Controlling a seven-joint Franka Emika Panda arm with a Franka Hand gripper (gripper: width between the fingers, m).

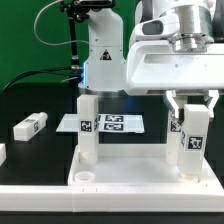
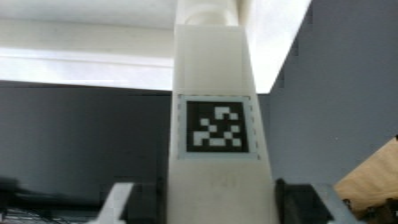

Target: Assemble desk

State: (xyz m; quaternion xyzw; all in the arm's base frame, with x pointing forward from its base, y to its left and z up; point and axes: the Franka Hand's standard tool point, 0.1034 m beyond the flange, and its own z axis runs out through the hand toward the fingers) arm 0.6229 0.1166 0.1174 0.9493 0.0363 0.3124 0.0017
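Two-finger gripper (image 1: 190, 108) jaws part-way closed, clamping white square plastic post leg (image 1: 190, 142) upright at exterior view's right corner of white rectangular rimmed plastic tabletop (image 1: 130, 180); possibly seated in socket.

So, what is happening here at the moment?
A robot arm is putting a small white desk together. A first leg stands upright at the exterior view's left end of the tabletop. The gripper is closed on a second leg and holds it upright at the right end. I cannot tell whether that leg is fully seated. A third leg lies loose on the black table.
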